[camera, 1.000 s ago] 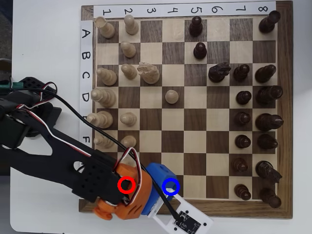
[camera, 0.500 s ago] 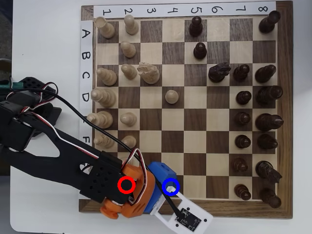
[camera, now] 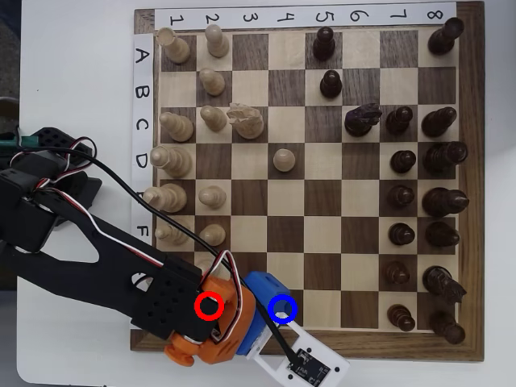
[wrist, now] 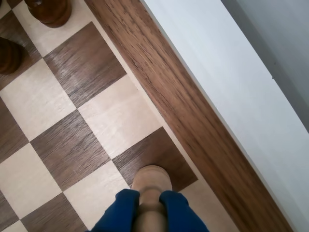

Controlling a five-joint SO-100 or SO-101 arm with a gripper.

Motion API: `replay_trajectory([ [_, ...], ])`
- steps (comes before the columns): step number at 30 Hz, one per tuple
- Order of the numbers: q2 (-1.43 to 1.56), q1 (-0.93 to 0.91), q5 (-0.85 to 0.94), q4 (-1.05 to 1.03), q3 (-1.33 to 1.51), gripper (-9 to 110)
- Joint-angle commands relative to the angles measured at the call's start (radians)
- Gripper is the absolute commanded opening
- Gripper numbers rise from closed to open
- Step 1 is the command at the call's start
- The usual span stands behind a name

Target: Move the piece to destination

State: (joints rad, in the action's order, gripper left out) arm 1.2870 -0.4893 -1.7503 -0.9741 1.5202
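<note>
In the wrist view my gripper (wrist: 150,209) is shut on the piece (wrist: 151,180), a cream pawn held upright between the blue fingers (wrist: 120,210). Its round base hangs over or rests on a dark square (wrist: 166,153) beside the board's wooden border; I cannot tell whether it touches. In the overhead view the gripper (camera: 262,310) sits at the board's bottom-left corner and hides the piece. The blue ring marks the destination (camera: 296,300), a dark square in row H partly covered by the blue gripper body. The red ring (camera: 210,306) lies over the orange wrist.
Cream pieces (camera: 211,196) stand in columns 1 and 2 just above the arm, and one cream pawn (camera: 283,159) stands at D4. Dark pieces (camera: 401,317) fill columns 7 and 8. The board's wooden border (wrist: 159,82) and the white table (wrist: 227,82) lie right of the gripper.
The wrist has shifted only slightly over the board's bottom-left corner. No piece on the board has moved.
</note>
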Motion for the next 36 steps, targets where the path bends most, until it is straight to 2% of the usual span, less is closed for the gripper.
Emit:
replay_trajectory([
  [1,0.0,-0.028,-0.144,0.043,-0.213,0],
  [17,-0.044,-0.02,-0.144,-0.012,-0.281,0],
  [26,-0.046,0.009,-0.129,-0.034,-0.281,24],
  [32,-0.028,0.025,-0.146,-0.008,-0.291,29],
  [36,-0.002,0.04,-0.176,-0.031,-0.322,27],
])
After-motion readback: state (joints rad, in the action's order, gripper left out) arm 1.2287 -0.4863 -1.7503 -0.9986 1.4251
